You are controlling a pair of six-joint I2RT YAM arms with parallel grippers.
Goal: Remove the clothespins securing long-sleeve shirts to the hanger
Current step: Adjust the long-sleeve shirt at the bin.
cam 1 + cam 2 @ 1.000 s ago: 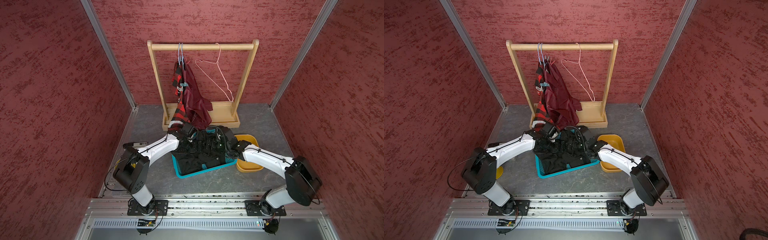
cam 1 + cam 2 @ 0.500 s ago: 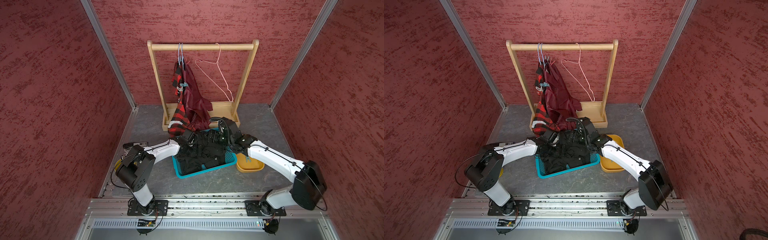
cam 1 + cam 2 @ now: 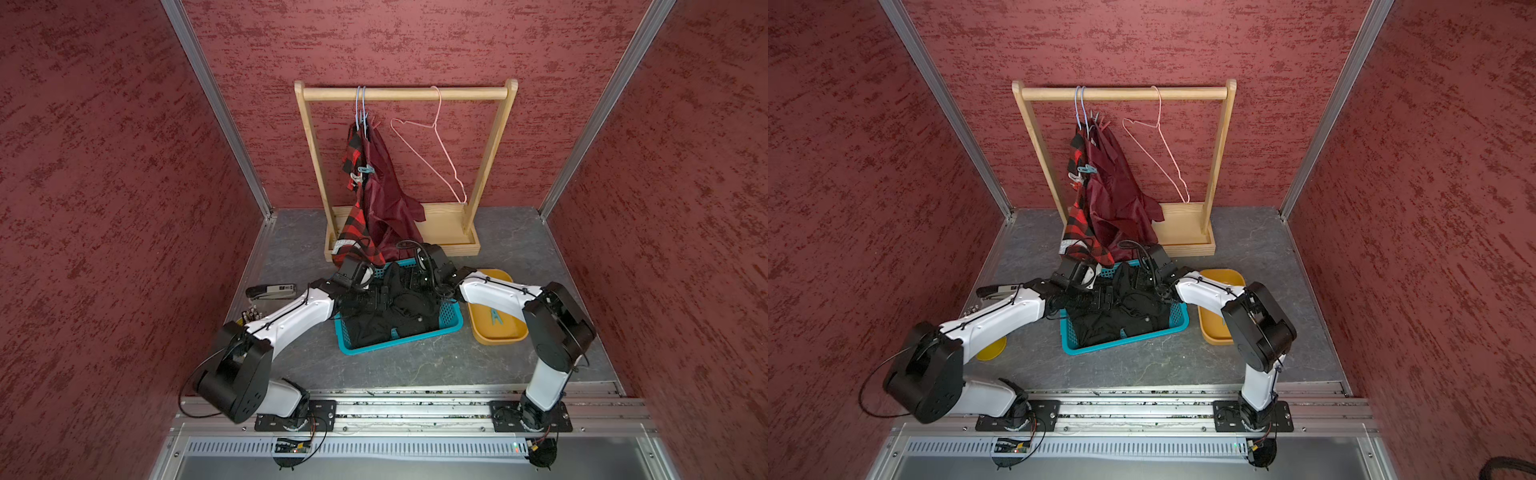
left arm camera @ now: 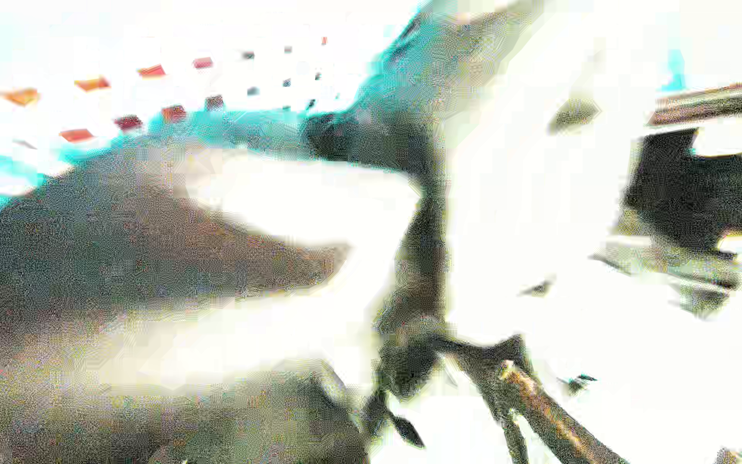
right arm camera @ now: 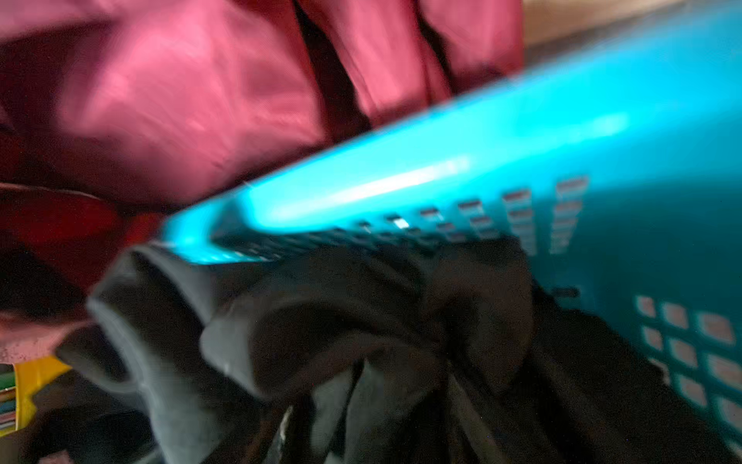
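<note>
Right arm is on the move: a second ago my right gripper [image 3: 415,279] sat higher over the far side of the teal basket [image 3: 399,343], and now it has come down near the basket's far edge. My right wrist view fills with that rim and the black shirt [image 5: 361,321] bunched just below it. The fingers were narrowing on the way, but they don't show in any view, so I cannot tell whether they have caught cloth.

My left gripper [image 3: 376,300] is moving at the basket's left side. Its jaws are spread as wide as they go, and I can't see anything between them; that wrist view is washed out.

So the black shirt [image 3: 399,316] lies heaped in the basket at the middle of the grey surface, off its hanger. One teal clothespin [image 3: 494,316] rests in the yellow tray [image 3: 498,338] just right of the basket.

The real work is at the far edge. On the wooden rack [image 3: 407,93], the plaid shirt [image 3: 357,224] and the maroon shirt [image 3: 386,195] hang together at the rail's left end. The clothespins [image 3: 365,169] on them are where they were a second ago. The pink hanger [image 3: 440,153] beside them is bare. My read: both arms are down here, and those pins are waiting.
</note>
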